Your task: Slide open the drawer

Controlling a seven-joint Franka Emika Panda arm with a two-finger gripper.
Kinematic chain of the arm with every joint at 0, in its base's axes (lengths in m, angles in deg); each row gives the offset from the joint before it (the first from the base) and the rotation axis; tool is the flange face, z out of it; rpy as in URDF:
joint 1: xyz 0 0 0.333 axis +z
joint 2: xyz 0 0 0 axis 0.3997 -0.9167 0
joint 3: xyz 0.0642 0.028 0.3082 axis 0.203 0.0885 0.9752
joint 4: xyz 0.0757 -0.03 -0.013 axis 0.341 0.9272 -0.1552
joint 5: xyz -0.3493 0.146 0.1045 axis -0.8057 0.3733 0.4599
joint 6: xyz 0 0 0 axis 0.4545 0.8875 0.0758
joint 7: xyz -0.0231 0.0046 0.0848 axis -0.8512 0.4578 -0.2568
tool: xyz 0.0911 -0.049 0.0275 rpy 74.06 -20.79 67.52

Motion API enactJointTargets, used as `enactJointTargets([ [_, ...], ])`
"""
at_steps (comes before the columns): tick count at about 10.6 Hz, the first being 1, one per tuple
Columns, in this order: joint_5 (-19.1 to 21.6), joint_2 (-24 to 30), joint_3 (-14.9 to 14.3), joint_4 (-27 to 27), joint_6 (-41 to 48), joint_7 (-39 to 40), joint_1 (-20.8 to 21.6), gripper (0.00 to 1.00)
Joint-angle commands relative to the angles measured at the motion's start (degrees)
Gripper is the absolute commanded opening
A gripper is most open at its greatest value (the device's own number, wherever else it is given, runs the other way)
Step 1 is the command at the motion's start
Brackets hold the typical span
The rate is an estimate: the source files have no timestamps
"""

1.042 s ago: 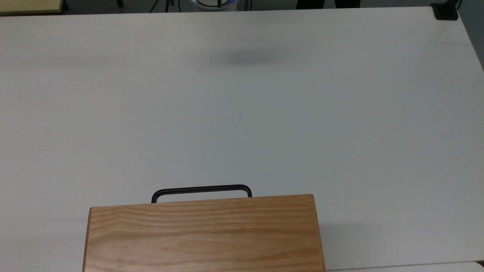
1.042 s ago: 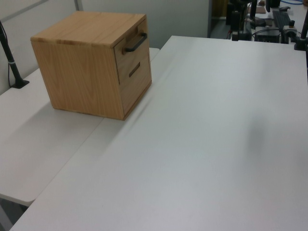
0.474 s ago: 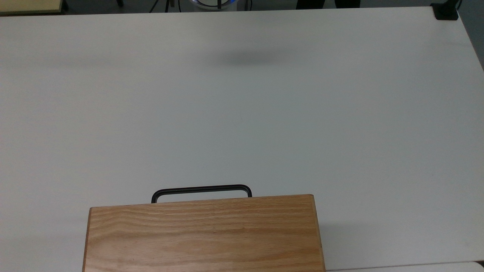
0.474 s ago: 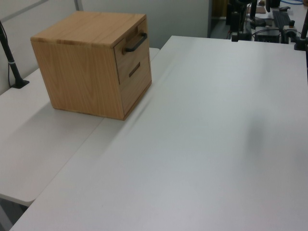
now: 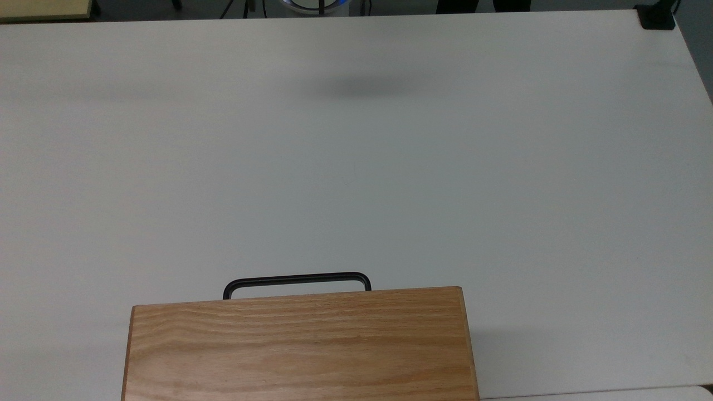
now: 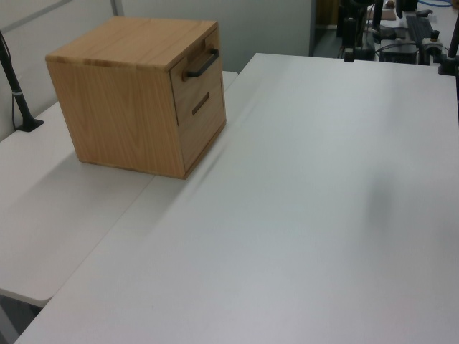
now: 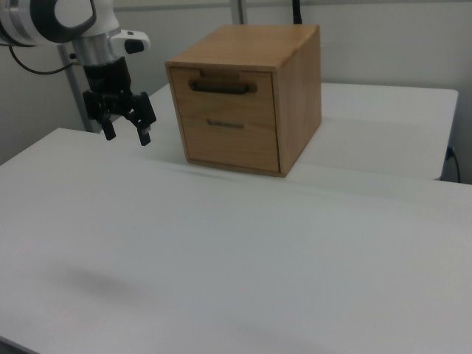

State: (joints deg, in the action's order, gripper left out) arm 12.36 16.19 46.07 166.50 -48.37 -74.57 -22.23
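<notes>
The drawer (image 7: 227,94) is the upper one in a light oak cabinet (image 7: 295,88) and sits pushed in. A thin black U-shaped handle (image 7: 220,88) runs across its front. In the top view the handle (image 5: 297,280) juts out past the cabinet's grained top (image 5: 301,345). In the left view the handle (image 6: 203,63) is seen on the drawer front (image 6: 192,77). My gripper (image 7: 127,136) hangs open above the table, to the right view's left of the cabinet. It is apart from the handle and holds nothing.
The cabinet stands where two white tables (image 5: 356,167) meet. A lower drawer with a slot grip (image 7: 225,124) sits under the top one. A black post (image 6: 18,93) stands at the left view's left, and a black clamp (image 5: 657,16) is at the top view's upper right corner.
</notes>
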Motion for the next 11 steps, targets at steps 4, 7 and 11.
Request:
enactJointTargets([
  [4, 0.14, -1.01, -0.02, -1.78, 0.85, -5.90, -3.17, 1.00],
  [7, 0.66, -1.10, 0.16, -1.78, -0.28, -25.03, -2.82, 1.00],
  [11, 6.10, -3.64, 0.16, -3.45, -2.92, -47.82, -2.73, 1.00],
])
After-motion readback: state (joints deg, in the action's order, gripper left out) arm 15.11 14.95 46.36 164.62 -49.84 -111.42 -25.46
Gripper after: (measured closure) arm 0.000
